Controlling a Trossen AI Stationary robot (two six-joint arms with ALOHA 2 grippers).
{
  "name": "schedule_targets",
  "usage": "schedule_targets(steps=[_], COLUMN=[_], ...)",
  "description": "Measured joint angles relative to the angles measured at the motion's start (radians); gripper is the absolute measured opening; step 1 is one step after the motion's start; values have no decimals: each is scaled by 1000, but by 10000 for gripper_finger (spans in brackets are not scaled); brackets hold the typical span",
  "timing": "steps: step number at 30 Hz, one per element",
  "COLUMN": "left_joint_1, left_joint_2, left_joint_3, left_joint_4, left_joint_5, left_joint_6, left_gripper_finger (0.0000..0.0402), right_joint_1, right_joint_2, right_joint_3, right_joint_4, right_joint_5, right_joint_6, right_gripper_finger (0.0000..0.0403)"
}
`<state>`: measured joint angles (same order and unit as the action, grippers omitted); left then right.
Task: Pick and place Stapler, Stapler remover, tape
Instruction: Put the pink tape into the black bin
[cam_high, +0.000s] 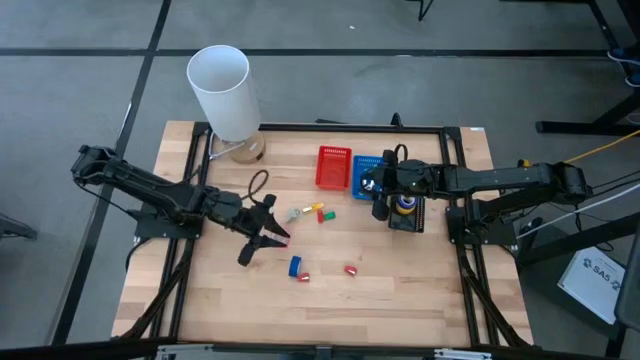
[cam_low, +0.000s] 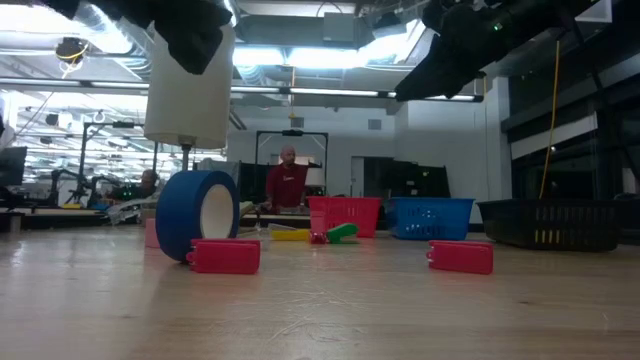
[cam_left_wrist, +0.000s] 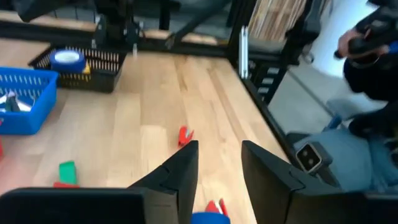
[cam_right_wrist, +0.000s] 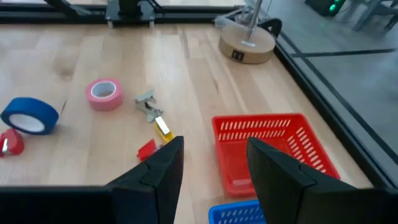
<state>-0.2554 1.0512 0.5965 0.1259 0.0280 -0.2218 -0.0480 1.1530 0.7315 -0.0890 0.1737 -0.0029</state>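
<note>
- Left gripper (cam_high: 262, 231): fingers parted to a moderate gap, nothing held, well above the table left of centre.
- Blue tape (cam_high: 295, 266): on the wood, standing on edge, just ahead of the left gripper's tips and toward the table's front. Left arm is clearly nearer.
- Pink tape (cam_right_wrist: 104, 94): lying flat, hole up, close to the left gripper.
- Stapler remover (cam_right_wrist: 148, 104): mid-table, beside the yellow piece (cam_right_wrist: 163, 127).
- Right gripper (cam_right_wrist: 214, 142): open, empty, over the blue basket (cam_high: 367, 172), well away from the tape.

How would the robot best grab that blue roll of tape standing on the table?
The blue tape roll stands on its edge, its flat faces exposed. Probably best to come down from above and pinch across those faces at the top of the ring, rather than around its curved rim.
</note>
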Motion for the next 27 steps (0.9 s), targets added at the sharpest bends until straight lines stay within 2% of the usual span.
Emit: schedule_targets(steps=[9,19,27], left_joint_1=[-40,-5,40], left_joint_2=[109,145,190], left_joint_3=[115,119,119], left_joint_4=[-184,-294,-362], left_joint_5=[-76,-90,-96], left_joint_6=[-10,-68,-38], left_gripper_finger=[139,139,139], right_joint_1=[0,0,0], right_joint_2=[0,0,0], right_joint_3=[0,0,0], right_joint_4=[-14,-73,-98], right_joint_5=[-2,-2,-2], right_joint_6=[1,-3,-1], right_gripper_finger=[177,177,177])
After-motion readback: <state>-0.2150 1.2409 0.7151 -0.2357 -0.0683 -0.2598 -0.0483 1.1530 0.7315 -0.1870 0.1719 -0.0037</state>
